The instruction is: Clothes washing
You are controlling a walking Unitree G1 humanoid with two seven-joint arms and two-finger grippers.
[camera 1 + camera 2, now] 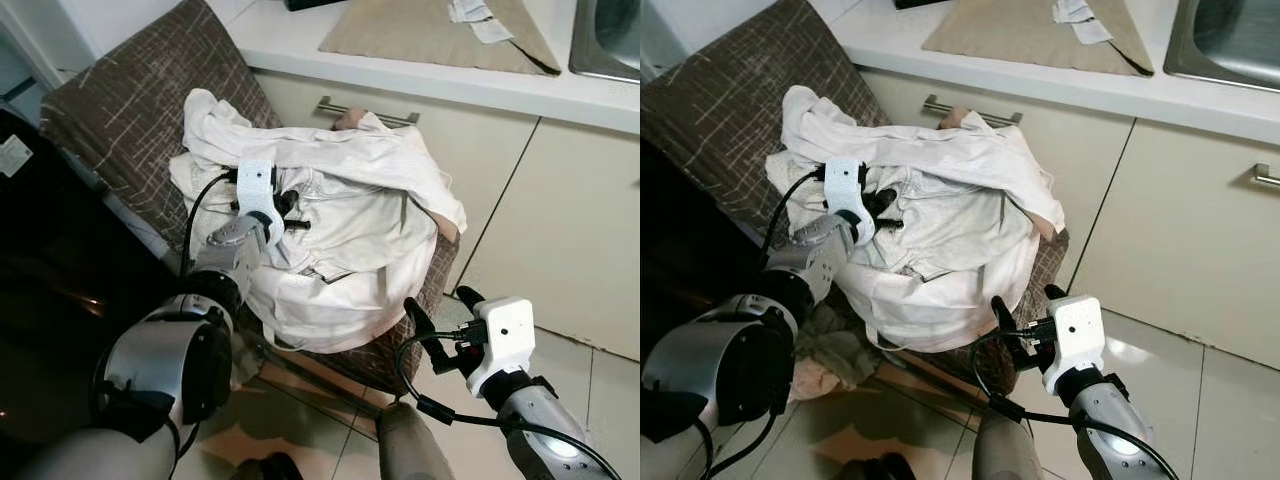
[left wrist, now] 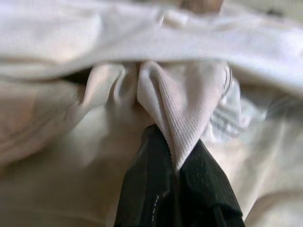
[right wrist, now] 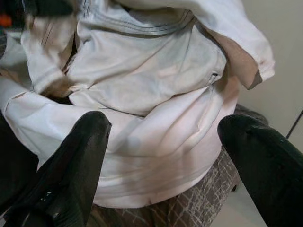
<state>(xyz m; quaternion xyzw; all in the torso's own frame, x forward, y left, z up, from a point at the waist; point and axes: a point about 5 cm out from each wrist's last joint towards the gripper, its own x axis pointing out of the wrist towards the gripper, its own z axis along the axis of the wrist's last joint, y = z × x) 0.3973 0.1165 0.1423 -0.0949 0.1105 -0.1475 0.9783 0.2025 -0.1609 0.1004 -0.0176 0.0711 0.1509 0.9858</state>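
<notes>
A heap of white clothes (image 1: 330, 240) lies piled on the seat of a brown patterned chair (image 1: 130, 110), spilling from the chair's back toward its front edge, where the side of the white cloth bag holding the clothes bulges at the seat rim. The chair stands on a pale tiled floor (image 1: 570, 360), pushed up against a run of cream cabinets (image 1: 560, 210). A metal drawer handle (image 1: 365, 110) shows just behind the top of the heap. The left hand (image 1: 290, 212) reaches into the left side of the pile, and its black fingers (image 2: 156, 189) are pressed together, pinching a ribbed white fold of cloth (image 2: 182, 104) that rises in a peak between them. The right hand (image 1: 440, 320) hovers near the front right corner of the chair seat, just beside the bulging bag but not touching it; its two fingers (image 3: 80, 156) are spread wide, with the side of the bag between and beyond them. Above the cabinets, the white tabletop (image 1: 420, 75) carries a beige cloth (image 1: 440, 35) with some papers (image 1: 478, 15) at its far edge, and the corner of a steel sink (image 1: 610, 35) sits at the right end. More crumpled fabric (image 1: 830, 355) lies on the floor under the chair's front left side.
</notes>
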